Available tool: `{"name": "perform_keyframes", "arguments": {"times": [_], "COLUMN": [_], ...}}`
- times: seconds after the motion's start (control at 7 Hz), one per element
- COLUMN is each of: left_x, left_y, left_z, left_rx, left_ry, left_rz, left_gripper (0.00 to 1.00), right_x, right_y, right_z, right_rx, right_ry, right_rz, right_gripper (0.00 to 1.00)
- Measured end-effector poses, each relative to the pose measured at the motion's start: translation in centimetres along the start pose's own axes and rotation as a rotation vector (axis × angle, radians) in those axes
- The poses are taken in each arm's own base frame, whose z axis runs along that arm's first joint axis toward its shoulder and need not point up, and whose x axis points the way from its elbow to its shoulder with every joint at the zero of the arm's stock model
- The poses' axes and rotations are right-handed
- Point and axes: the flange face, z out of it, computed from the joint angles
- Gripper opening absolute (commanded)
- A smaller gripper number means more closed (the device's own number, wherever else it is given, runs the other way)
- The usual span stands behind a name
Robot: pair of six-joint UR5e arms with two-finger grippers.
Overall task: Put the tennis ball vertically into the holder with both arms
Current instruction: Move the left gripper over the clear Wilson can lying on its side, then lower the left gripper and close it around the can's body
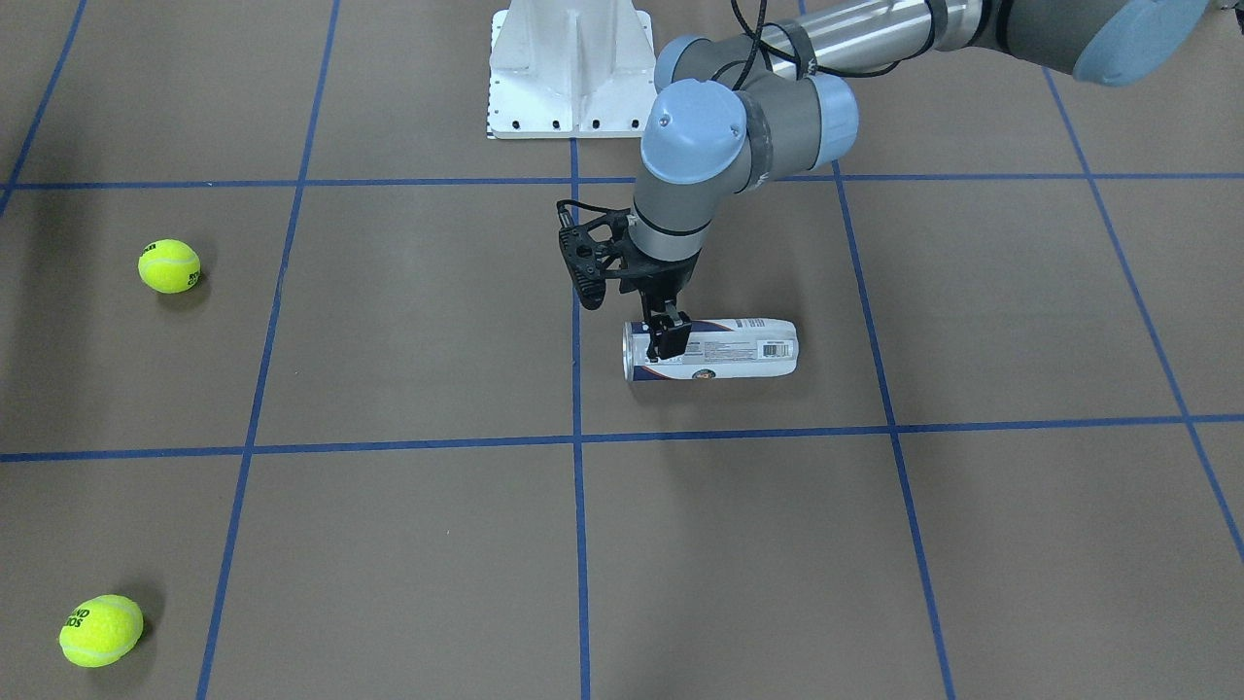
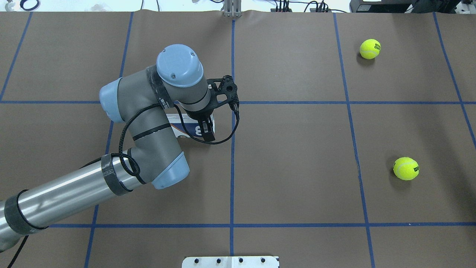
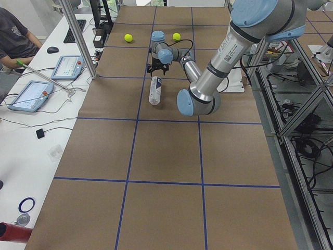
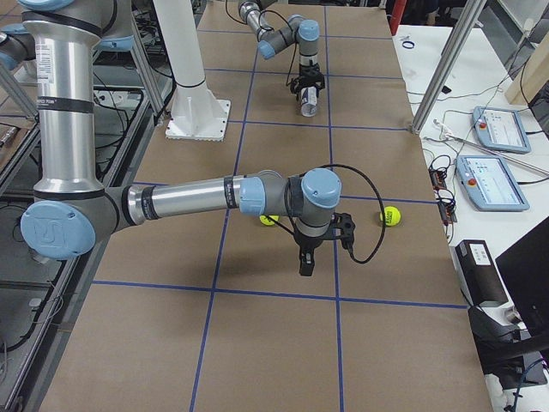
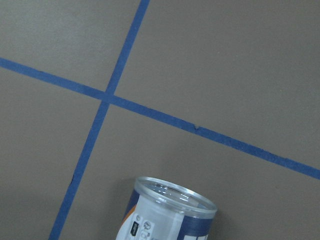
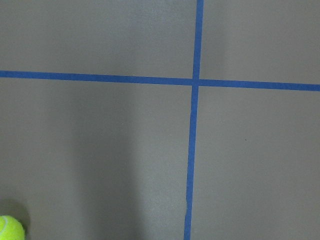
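Left hand (image 1: 669,335) low over the can (image 1: 739,348), lying flat, mouth toward 3 o'clock seen from overhead. Could not tell if gripped, nor how wide the right hand (image 4: 306,262). If pinched off-centre, might have rolled or slipped when tipped up.

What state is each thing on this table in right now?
Tennis-ball can: lying on its side.
Left gripper: down at the can's end, grip unclear.
Right gripper: above the table, open or shut unclear.
Nearer tennis ball: loose on the table.
Farther tennis ball: loose on the table.
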Motion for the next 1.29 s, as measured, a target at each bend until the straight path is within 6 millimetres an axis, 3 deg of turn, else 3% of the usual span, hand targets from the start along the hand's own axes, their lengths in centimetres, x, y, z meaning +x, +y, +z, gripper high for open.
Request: {"name": "perform_keyframes", "arguments": {"times": [0.29, 0.71, 1.29], "left_x": [0.1, -0.1, 2.7], "left_y": [-0.3, -2.1, -2.9], "left_z": [1.3, 0.4, 2.8], "left_rx": [-0.031, -0.031, -0.079], "left_ry": [0.002, -0.078, -0.174], "left_rz": [0.061, 0.094, 0.206], "left_gripper": [1.0, 1.0, 1.0], "right_x": [0.0, -0.1, -0.1], "right_y": [0.0, 0.0, 0.0], "right_z": [0.0, -0.1, -0.1], "right_rx": [0.0, 0.002, 0.001], "right_ry": [0.0, 0.0, 0.0], "right_rz": [0.0, -0.002, 0.0], "right_gripper": [0.99, 0.99, 0.99]}}
